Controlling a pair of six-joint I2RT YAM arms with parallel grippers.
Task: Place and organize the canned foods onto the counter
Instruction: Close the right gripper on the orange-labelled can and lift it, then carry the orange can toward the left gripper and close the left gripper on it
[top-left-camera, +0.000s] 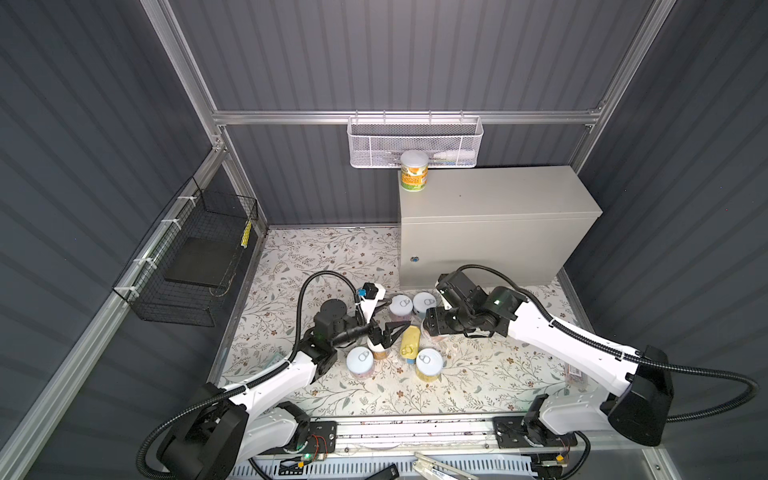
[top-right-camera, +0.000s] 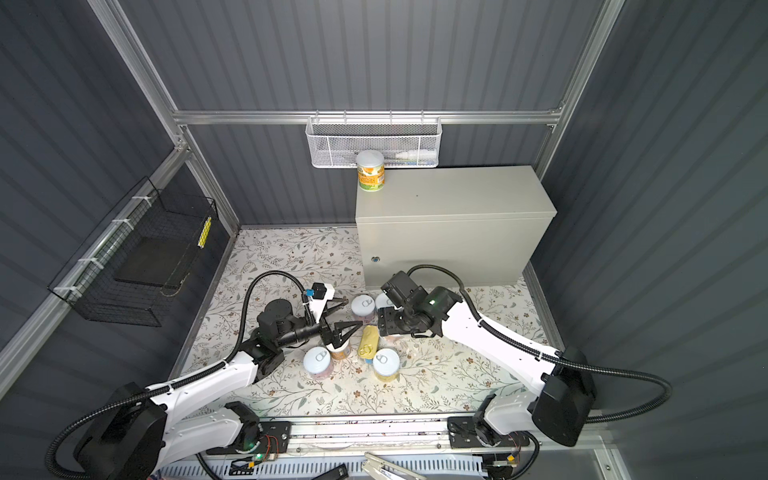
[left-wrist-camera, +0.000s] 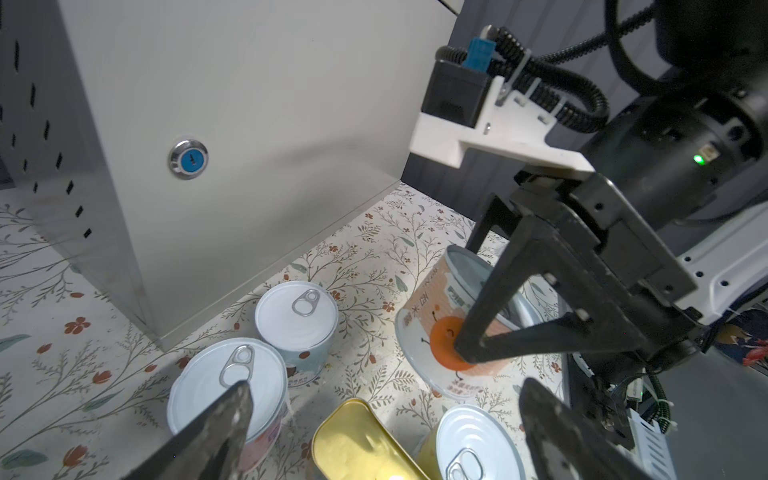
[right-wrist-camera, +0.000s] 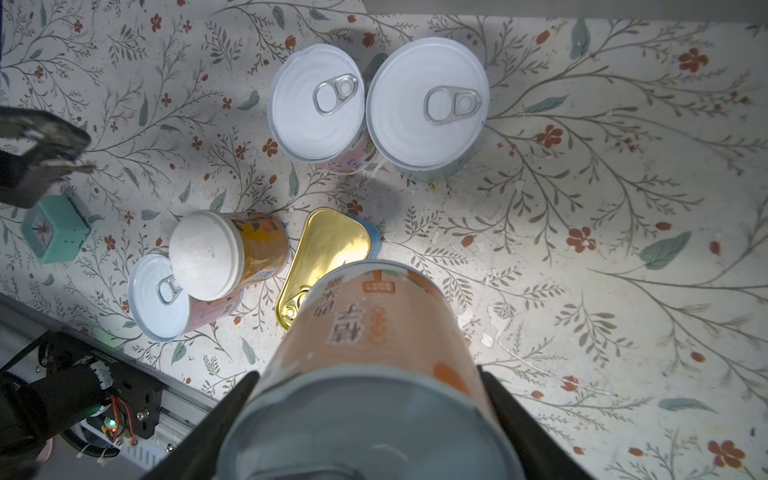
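My right gripper (right-wrist-camera: 368, 378) is shut on a peach-orange can (right-wrist-camera: 374, 332), held tilted low over the floral floor; the left wrist view shows the same can (left-wrist-camera: 432, 332). My left gripper (top-left-camera: 392, 316) stands open and empty over the cluster, above the flat gold-topped tin (left-wrist-camera: 357, 440). Several pull-tab cans stand around that gold-topped tin (top-left-camera: 409, 340), among them one (top-left-camera: 401, 305) and another (top-left-camera: 429, 362). A white-lidded orange can (right-wrist-camera: 232, 253) stands beside a pull-tab can (right-wrist-camera: 162, 299). One orange-labelled can (top-left-camera: 414, 170) stands on the counter (top-left-camera: 498, 199) at its back left corner.
A white mesh basket (top-left-camera: 415, 141) hangs on the back wall just above the counter. A black wire basket (top-left-camera: 195, 257) hangs on the left wall. A small teal box (right-wrist-camera: 56, 228) lies on the floor near the left arm.
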